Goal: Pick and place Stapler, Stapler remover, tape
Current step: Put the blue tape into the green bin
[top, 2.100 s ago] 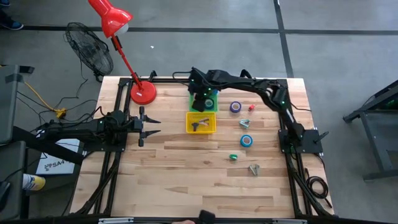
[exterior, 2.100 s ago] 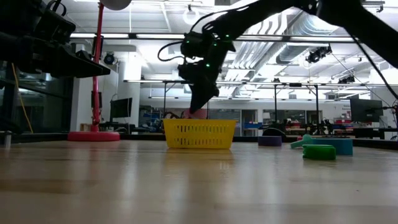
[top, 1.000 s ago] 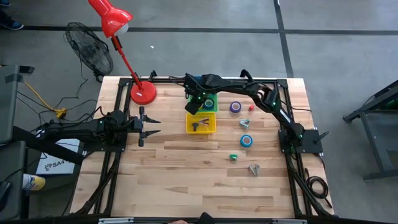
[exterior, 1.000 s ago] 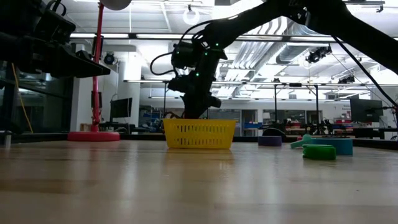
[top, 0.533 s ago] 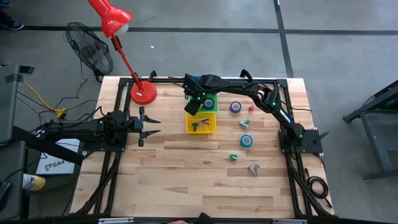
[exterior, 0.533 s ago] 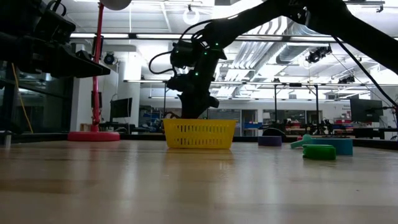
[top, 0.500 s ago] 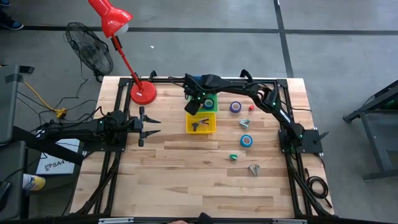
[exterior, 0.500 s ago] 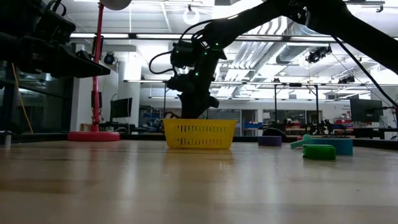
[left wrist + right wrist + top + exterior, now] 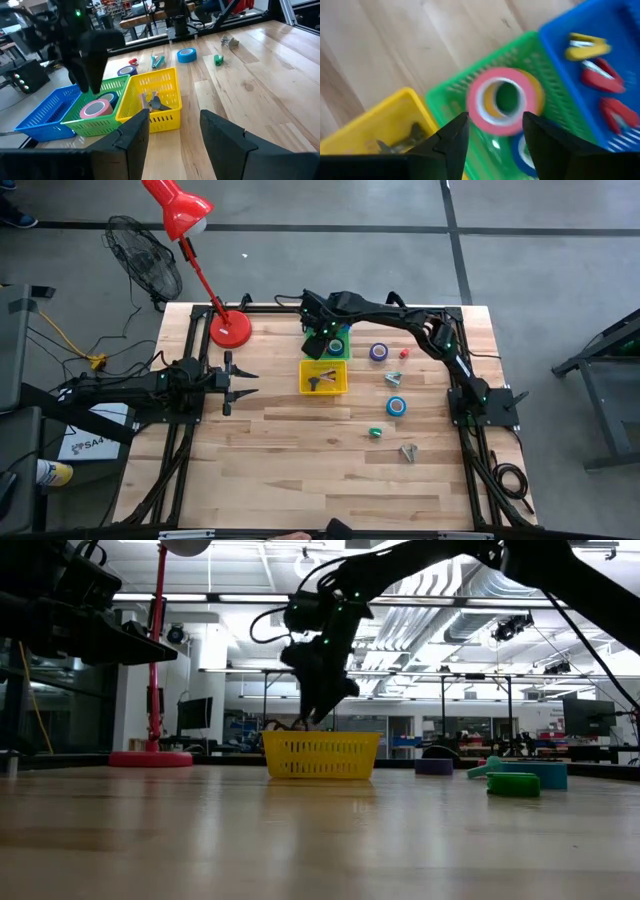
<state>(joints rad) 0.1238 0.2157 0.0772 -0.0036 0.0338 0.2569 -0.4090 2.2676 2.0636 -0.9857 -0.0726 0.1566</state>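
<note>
My right gripper (image 9: 322,340) (image 9: 495,120) hangs open just above the green basket (image 9: 338,356), touching nothing. A pink tape roll (image 9: 504,101) (image 9: 96,108) lies flat in that basket on top of a yellow roll, with a blue roll (image 9: 525,150) beside it. The blue basket (image 9: 620,45) behind holds red and yellow staplers (image 9: 600,75). The yellow basket (image 9: 323,377) holds a dark staple remover (image 9: 152,102). A purple tape (image 9: 379,352) and a blue tape (image 9: 397,406) lie flat on the table. My left gripper (image 9: 243,383) waits open at the table's left.
On the wood to the right of the baskets lie a small red piece (image 9: 404,352), a teal piece (image 9: 393,378), a green piece (image 9: 376,433) and a grey metal piece (image 9: 408,450). A red lamp base (image 9: 230,328) stands at the far left corner. Bare wood fills the near half.
My right gripper has opened over the green basket. The pink tape roll now lies in the green basket. My left arm has kept still.
</note>
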